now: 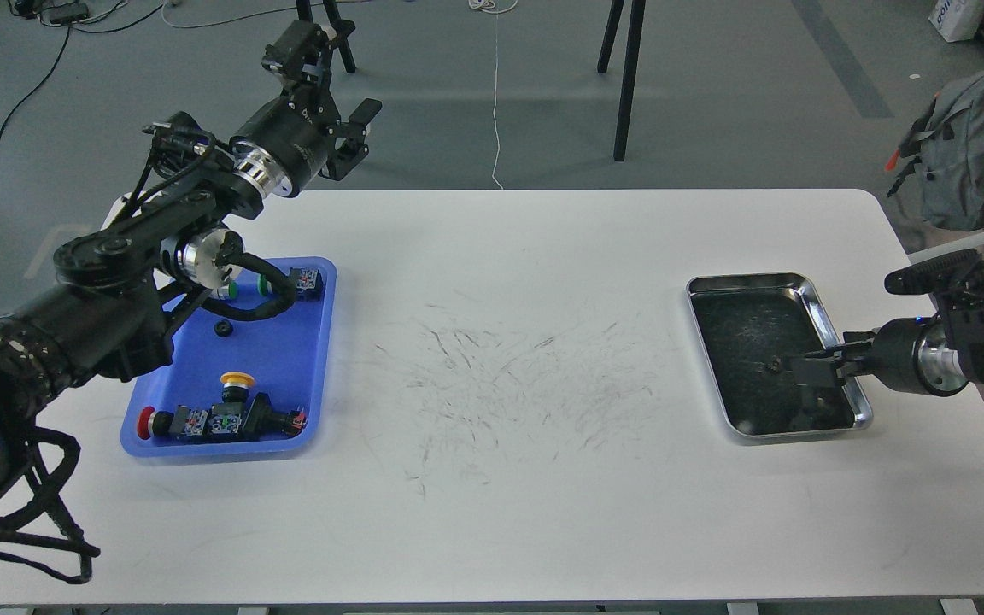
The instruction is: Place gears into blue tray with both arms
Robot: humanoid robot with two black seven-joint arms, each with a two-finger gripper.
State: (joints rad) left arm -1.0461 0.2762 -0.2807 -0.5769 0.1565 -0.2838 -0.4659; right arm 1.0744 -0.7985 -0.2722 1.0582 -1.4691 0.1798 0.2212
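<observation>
The blue tray (304, 401) sits at the table's left. One small black gear (222, 328) lies on its floor, among several push-button switches. Another gear (772, 366) lies in the silver tray (812, 290) at the right. My right gripper (799, 369) is low over that silver tray, its tip just right of the gear. It is dark against the tray's dark bottom, so its fingers cannot be told apart. My left gripper (330, 77) is raised beyond the table's far edge, behind the blue tray. Its fingers are spread wide and hold nothing.
Push-button switches (223, 420) with red, yellow and green caps lie in the blue tray. A small dark object (799, 418) sits near the silver tray's front edge. The white table (509, 478) is scuffed in the middle. Stand legs (626, 77) and a backpack (962, 154) are beyond it.
</observation>
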